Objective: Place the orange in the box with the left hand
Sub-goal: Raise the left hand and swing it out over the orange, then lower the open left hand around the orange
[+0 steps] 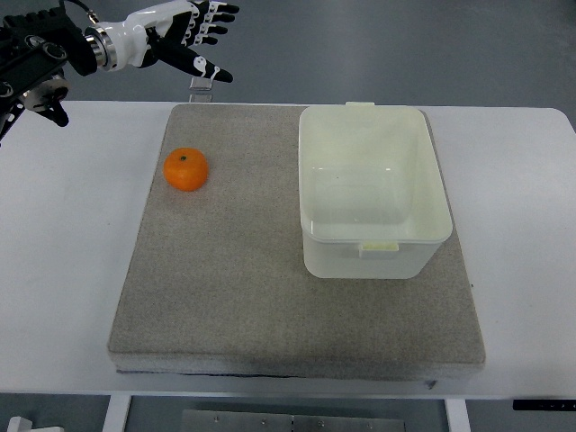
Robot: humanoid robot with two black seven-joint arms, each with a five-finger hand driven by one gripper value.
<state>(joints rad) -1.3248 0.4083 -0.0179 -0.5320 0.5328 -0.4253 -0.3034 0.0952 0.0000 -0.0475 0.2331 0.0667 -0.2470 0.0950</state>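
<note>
One camera covers the whole scene, looking steeply down on a white table [72, 270] with a grey felt mat [225, 288] laid across its middle.

In the upper left of the frame the left hand [193, 36] hangs beyond the far edge of the table, its arm coming in from the left border. The fingers [216, 22] are spread and extended toward the right, the thumb angled down toward the mat — an open, relaxed pose with nothing held. No right arm shows anywhere in the frame.

The orange [186, 169] sits on the mat near its upper left corner, clear of everything else. It is round, so it has no long axis to line up with; any approach angle would suit. To the right, well apart from the fruit, stands the translucent white plastic box [423, 243], lidless and apparently empty, filling the upper right part of the mat.

The relation that matters: the orange lies almost directly below the hand in the picture — nearer the camera, and clearly lower in height too, since the hand is up in the air and not over the mat. The grasp has not begun. As I judge it, the hand needs to come toward the bottom of the frame and descend onto the fruit, then carry it rightward over the box's rim.
</note>
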